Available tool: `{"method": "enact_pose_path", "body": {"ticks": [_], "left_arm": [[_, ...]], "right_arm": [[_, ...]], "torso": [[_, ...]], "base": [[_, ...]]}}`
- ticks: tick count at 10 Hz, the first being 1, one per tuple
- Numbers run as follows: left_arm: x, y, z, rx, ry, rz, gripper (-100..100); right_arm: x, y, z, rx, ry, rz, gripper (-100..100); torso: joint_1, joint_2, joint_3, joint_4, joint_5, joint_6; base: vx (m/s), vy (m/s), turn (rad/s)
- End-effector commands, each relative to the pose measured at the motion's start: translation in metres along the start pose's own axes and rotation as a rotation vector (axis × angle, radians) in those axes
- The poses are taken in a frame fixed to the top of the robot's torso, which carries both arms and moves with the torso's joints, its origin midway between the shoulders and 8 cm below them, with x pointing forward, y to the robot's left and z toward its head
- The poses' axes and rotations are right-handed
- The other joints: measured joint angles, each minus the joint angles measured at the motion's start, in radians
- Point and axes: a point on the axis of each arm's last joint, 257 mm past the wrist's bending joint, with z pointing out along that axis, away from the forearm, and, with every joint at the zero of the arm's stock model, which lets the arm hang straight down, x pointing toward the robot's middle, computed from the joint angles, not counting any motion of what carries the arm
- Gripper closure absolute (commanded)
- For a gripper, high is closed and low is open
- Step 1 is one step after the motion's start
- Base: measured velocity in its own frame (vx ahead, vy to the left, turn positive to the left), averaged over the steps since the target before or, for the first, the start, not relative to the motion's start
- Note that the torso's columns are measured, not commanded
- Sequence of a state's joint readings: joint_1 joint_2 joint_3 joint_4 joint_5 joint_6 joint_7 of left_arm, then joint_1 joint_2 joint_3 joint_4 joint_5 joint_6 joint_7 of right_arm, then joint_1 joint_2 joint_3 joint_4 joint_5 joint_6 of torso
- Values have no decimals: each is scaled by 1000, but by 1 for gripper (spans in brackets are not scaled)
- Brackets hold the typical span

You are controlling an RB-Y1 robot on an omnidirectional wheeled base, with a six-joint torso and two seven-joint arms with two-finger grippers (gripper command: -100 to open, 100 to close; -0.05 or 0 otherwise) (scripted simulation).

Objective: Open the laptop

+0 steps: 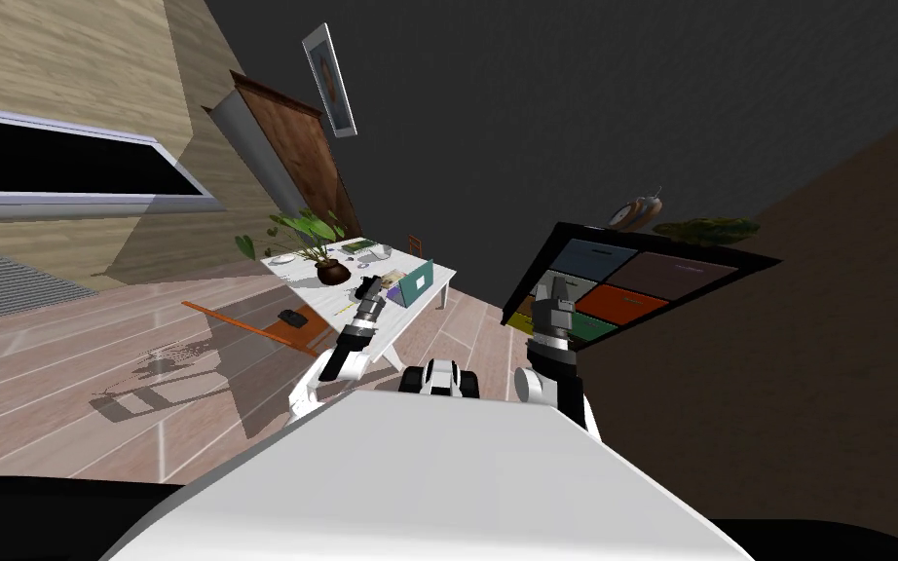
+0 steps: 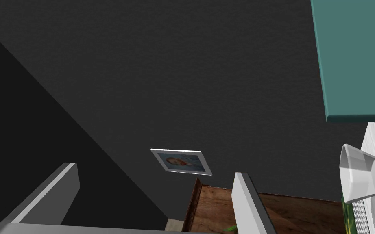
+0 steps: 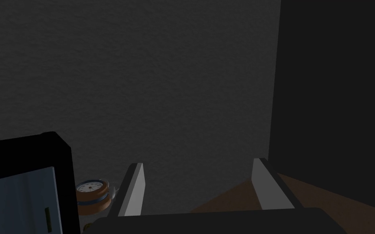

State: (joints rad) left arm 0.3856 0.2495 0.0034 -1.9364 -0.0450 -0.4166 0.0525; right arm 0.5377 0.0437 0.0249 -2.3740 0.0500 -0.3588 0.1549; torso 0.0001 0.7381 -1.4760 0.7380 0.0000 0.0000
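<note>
The left claw (image 2: pixel 154 170) sits released beside the teal laptop (image 1: pixel 416 283), seemingly part-raised on the white table (image 1: pixel 443 272); the right claw (image 3: pixel 197 162) is released

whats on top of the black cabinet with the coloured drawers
A round orange clock and a green leafy plant stand on the cabinet. Its top is seen edge-on, so anything low lying behind them would be hidden.

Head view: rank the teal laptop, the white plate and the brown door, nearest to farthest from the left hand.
1. teal laptop, beside the left hand on the white table.
2. white plate, at the table's far end.
3. brown door, in the wall beyond the table.
</note>
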Motion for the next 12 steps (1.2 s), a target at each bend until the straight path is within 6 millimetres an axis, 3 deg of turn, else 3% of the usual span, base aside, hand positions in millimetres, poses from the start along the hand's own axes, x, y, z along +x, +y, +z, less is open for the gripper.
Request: {"method": "enact_pose_path", "body": {"ticks": [1,12], "left_arm": [[-1,21,-3,-40,19,30,-100],[-28,116,-18,-225,107,199,-100]], "right_arm": [[0,0,0,0,0,0,0],[0,0,0,0,0,0,0]], "torso": [[0,0,0,0,0,0],[0,0,0,0,0,0]], "base": [[36,11,-90],[38,16,-98]]}}
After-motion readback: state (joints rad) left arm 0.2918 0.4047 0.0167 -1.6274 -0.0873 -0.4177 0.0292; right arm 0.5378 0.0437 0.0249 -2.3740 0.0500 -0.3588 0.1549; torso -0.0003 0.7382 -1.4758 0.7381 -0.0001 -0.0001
